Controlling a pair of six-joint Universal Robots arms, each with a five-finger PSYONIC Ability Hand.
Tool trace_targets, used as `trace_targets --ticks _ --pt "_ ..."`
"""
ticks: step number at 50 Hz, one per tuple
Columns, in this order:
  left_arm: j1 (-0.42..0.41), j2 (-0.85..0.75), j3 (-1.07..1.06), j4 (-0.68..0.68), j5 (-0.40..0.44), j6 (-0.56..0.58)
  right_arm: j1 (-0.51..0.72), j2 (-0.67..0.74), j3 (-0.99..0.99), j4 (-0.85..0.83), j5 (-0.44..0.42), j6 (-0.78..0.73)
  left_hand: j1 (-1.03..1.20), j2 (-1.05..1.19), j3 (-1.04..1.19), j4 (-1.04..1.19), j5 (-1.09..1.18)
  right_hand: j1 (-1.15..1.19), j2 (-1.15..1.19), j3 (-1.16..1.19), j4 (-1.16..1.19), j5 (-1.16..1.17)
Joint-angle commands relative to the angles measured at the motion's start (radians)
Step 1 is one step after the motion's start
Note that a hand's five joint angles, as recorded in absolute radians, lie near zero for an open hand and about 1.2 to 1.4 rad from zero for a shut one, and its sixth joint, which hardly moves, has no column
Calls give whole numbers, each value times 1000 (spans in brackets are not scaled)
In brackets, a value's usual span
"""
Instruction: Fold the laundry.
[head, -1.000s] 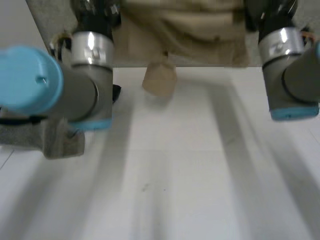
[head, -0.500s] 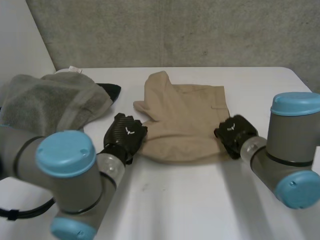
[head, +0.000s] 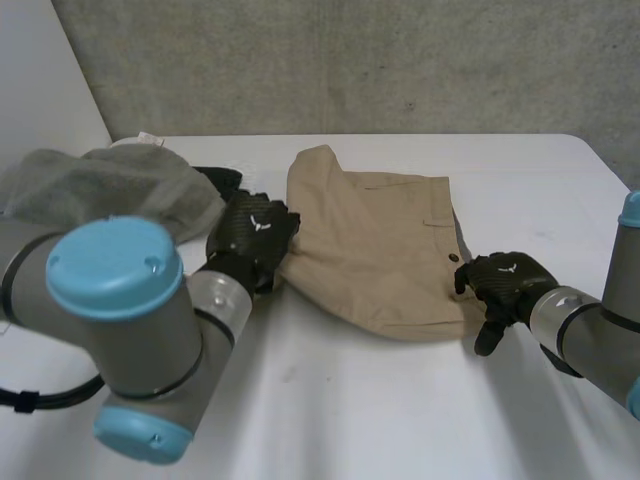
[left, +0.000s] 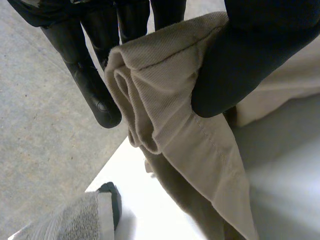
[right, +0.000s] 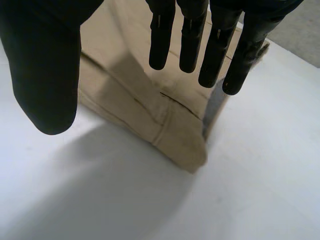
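Right hand (head: 505, 285) has come off the beige garment (head: 375, 250) since half a second ago. It now sits just beside the garment's near right corner, fingers (right: 190, 30) straight and spread, holding nothing. Left hand (head: 250, 238) is at the garment's left edge, thumb and fingers pinching a bunched fold of it; the garment lies mid white bench (head: 380, 400), with a grey towel (head: 100, 185) near its left side.

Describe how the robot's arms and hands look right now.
Both arms are thick grey cylinders with round light-blue caps and a silvery ring at each wrist. The left hand and right hand are black, each with a small white emblem on its back.
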Motion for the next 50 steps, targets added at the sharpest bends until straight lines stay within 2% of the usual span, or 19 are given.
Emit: trace_targets --ticks 1,10,17,21,22,23,25,29,30,32,38,43,46,50 --pt "5 -35 169 -154 3 -97 7 1 9 -36 -14 115 256 202 204 194 245 74 25 32 36 41" --pt "6 -72 269 -225 5 -136 17 65 -3 -145 -1 270 256 202 204 194 245 48 -1 5 9 14" --pt "9 -71 290 -228 3 -174 39 122 -39 -179 47 264 256 202 204 194 245 86 37 43 47 52" --pt "23 -61 293 -231 3 -200 56 160 -80 -179 85 256 256 202 204 194 245 393 344 351 355 359" --pt "26 -61 293 -231 3 -202 53 162 -97 -176 97 255 256 202 204 194 245 781 732 738 742 747" --pt "29 -60 292 -237 3 -203 50 159 -103 -174 104 255 256 202 204 194 245 981 932 939 943 948" --pt "29 -58 287 -245 3 -203 46 151 -112 -174 111 246 256 202 204 194 245 984 934 941 945 950" --pt "29 -45 267 -280 6 -202 36 35 -108 -165 104 157 256 202 204 194 245 984 934 941 945 950" --pt "31 -31 247 -306 6 -196 34 -46 -105 -147 99 85 256 202 204 194 245 984 934 941 945 950" --pt "32 -14 223 -340 8 -191 34 -100 -108 -109 91 -3 256 202 204 194 245 984 934 941 945 950" --pt "32 64 113 -501 16 -188 30 -229 -132 172 78 -321 256 202 204 194 245 984 934 941 945 950" --pt "22 132 0 -596 43 -173 31 -289 -105 329 79 -437 256 202 204 194 245 984 934 941 945 950" --pt "9 161 -64 -595 77 -134 34 -294 -70 404 70 -475 256 202 204 194 245 984 934 941 945 950" --pt "-12 147 -89 -557 86 -84 42 -277 -42 423 76 -494 256 202 204 194 245 984 934 941 945 950"
